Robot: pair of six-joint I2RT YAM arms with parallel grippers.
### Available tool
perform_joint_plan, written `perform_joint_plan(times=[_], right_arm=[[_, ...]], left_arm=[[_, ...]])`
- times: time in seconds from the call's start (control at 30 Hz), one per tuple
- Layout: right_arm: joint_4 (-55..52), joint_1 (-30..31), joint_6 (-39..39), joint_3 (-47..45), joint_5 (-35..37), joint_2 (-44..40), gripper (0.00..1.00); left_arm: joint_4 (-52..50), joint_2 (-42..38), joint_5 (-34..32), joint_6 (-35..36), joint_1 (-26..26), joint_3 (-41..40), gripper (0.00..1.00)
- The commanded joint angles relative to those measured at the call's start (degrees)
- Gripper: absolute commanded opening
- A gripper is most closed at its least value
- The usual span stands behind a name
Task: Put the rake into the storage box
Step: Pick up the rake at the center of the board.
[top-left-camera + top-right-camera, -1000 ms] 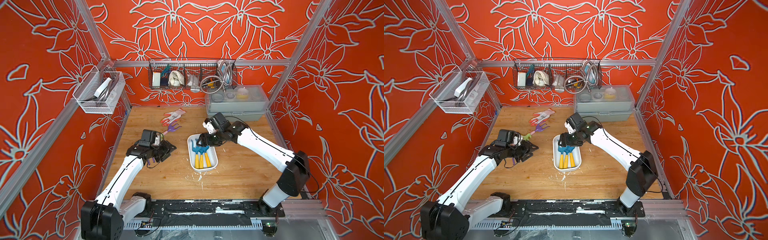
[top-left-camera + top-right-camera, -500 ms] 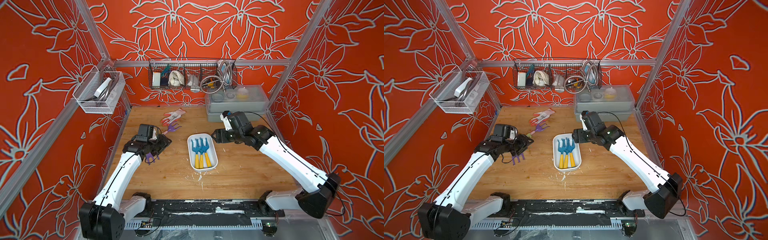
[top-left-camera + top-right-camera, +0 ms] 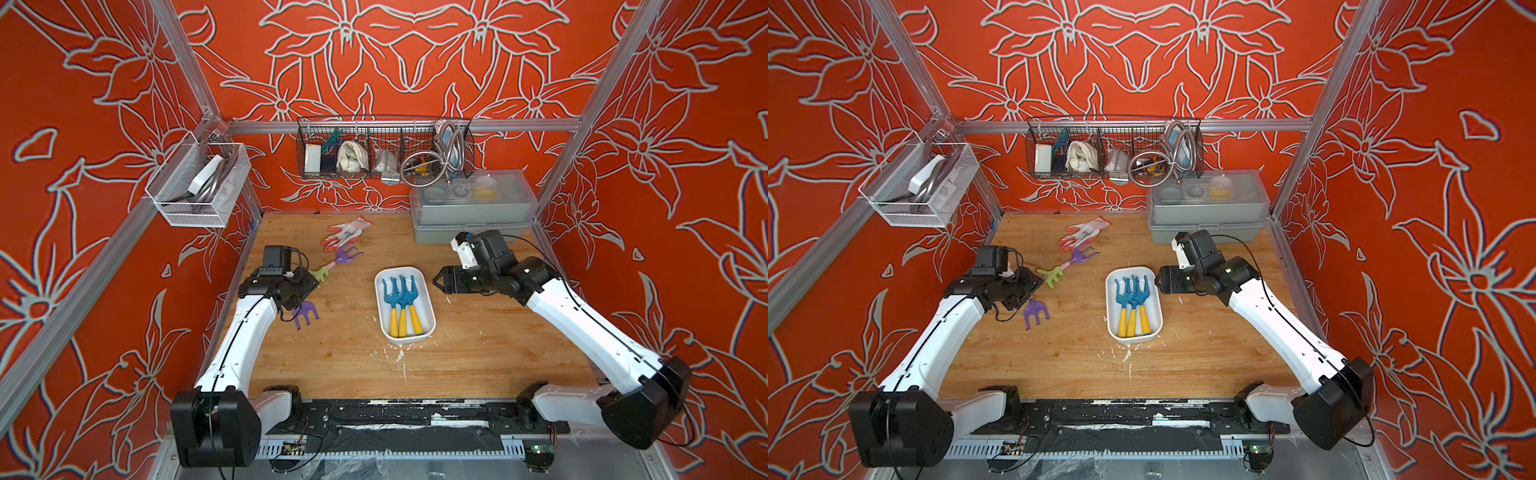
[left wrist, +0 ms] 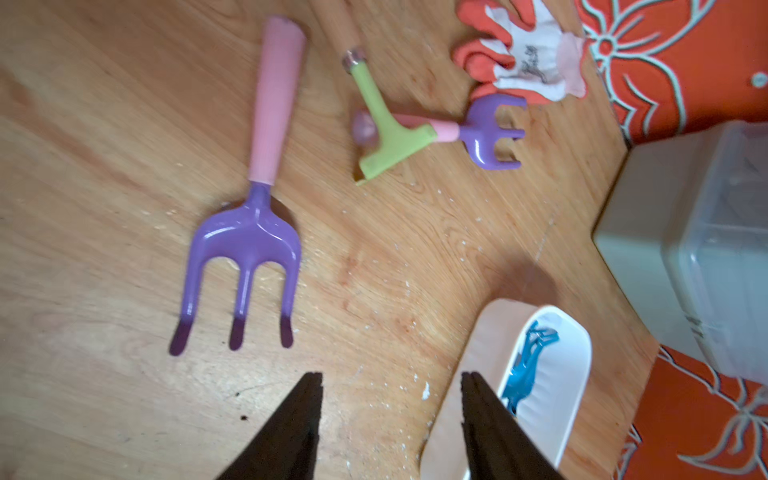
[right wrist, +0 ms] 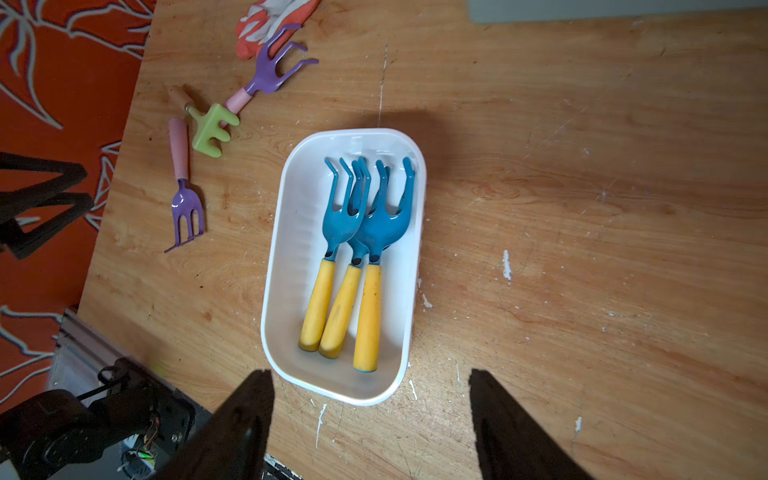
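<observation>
Purple hand rake [image 4: 261, 183] (three tines, pink handle) is laid flat on the wooden table [image 4: 91, 395], well apart from the storage box [image 4: 473, 345], tines pointed toward the left gripper [image 4: 390, 376]. In both top views only its head is seen; the handle is hidden under the left wrist.

Left gripper: jaws parted to a middling gap, nothing between them, held above the table just short of the tines. Right gripper [image 5: 370, 372]: jaws spread wide, empty, parked just beside the box on the side away from the rake.

Box is already loaded with three blue rakes with yellow handles [image 5: 357, 249]. In the right wrist view a bare strip of ribbed floor is seen along the long wall nearer the purple rake.

Handling, as judged: stiff, light, not fragile. Glossy head is likely slick and awkward across the tines. Grip is best taken across the pink handle, toward the neck where it is thinner and probably nearer balance. Some slip along the taper is to be expected if it is pinched loosely. Lengthwise alignment with the box is needed.

Not to be confused: green rake [image 4: 390, 141] lies across the handle of a purple claw cultivator [image 4: 490, 133], next to an orange-and-white glove [image 4: 523, 62].
</observation>
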Motion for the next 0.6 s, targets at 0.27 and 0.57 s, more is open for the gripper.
perform_joint_plan(times=[0.27, 0.57], right_arm=[[0.0, -0.2, 0.1, -0.5, -7.0, 4.8, 0.70], [0.4, -0.1, -0.2, 0.5, -8.0, 8.0, 0.69]], left_arm=[[-1.1, 16.0, -5.3, 7.7, 2.9, 3.1, 0.49], [-2.6, 25.2, -8.0, 12.5, 3.2, 9.1, 0.49]])
